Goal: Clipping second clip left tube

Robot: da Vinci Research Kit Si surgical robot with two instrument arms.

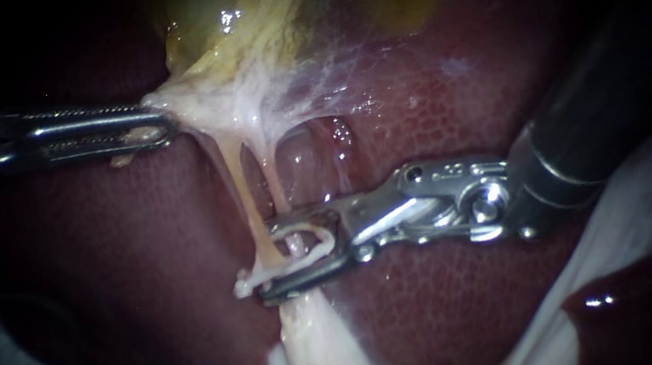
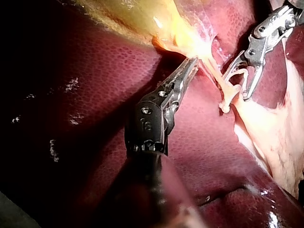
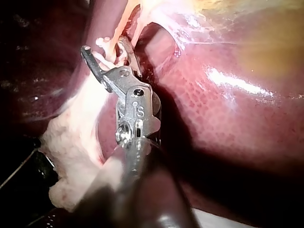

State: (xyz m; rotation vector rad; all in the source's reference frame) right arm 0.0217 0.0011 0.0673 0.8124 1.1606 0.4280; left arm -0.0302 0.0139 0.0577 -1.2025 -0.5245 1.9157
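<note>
Clip [image 1: 321, 250] of white plastic sits at frame centre in the silver right tool [image 1: 269, 256], jaws parted, straddling the pale left tube [image 1: 243, 196]. Upper left, the serrated left tool [image 1: 168, 127] clamps whitish tissue [image 1: 199, 111] beneath the yellow-green gallbladder [image 1: 226, 5].

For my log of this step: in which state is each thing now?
left instrument: jaws shut on tissue under the gallbladder.
right instrument: jaws stand apart, holding the clip.
clip: open, not yet closed.
left tube: stretched taut, passing between the right instrument's jaws.
right tube: stretched taut.
</note>
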